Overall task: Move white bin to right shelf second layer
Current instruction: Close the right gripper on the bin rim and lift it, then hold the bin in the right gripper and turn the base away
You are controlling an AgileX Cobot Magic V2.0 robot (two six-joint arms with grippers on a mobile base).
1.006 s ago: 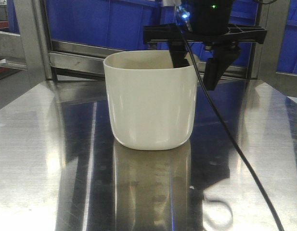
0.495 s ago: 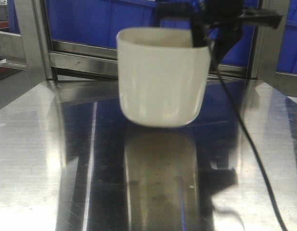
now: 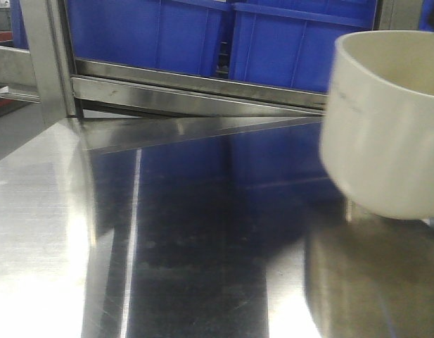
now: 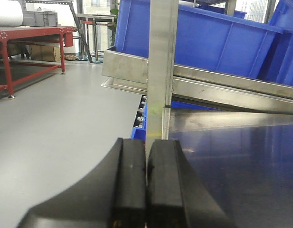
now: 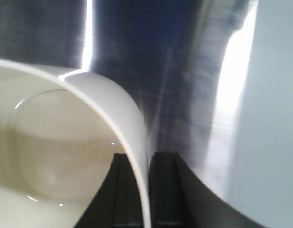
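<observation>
1. Between the right gripper's [image 5: 141,164] fingers sits one wall of the white bin [image 5: 56,156]. One finger is inside the mouth and one outside, clamped on that wall just under the rim. The bin interior looks empty.
2. Below the claw, the bin [image 3: 385,127] hangs upright over the steel cart top [image 3: 202,246]. Its base looks clear of the surface, but blur makes the gap hard to read.
3. Beyond the claw and bin is a steel rack rail [image 3: 195,88], with blue crates [image 3: 153,35] standing on it.
4. Left gripper [image 4: 146,147]: pads pressed together with nothing between them. It is well apart from the bin and faces a rack upright [image 4: 160,71].
5. Step in hand, as judged: carry phase. The bin is gripped and apparently lifted, and not yet placed.
6. Next move calls for travel toward the right shelf second layer, which I cannot pick out in these views.
   - Keep the bin level.
   - Bring its base above the shelf's front edge before lowering.
   - Part the fingers only once it is seated.
7. Caution: a one-wall pinch may let the bin pivot, so slow motion is advised.
</observation>
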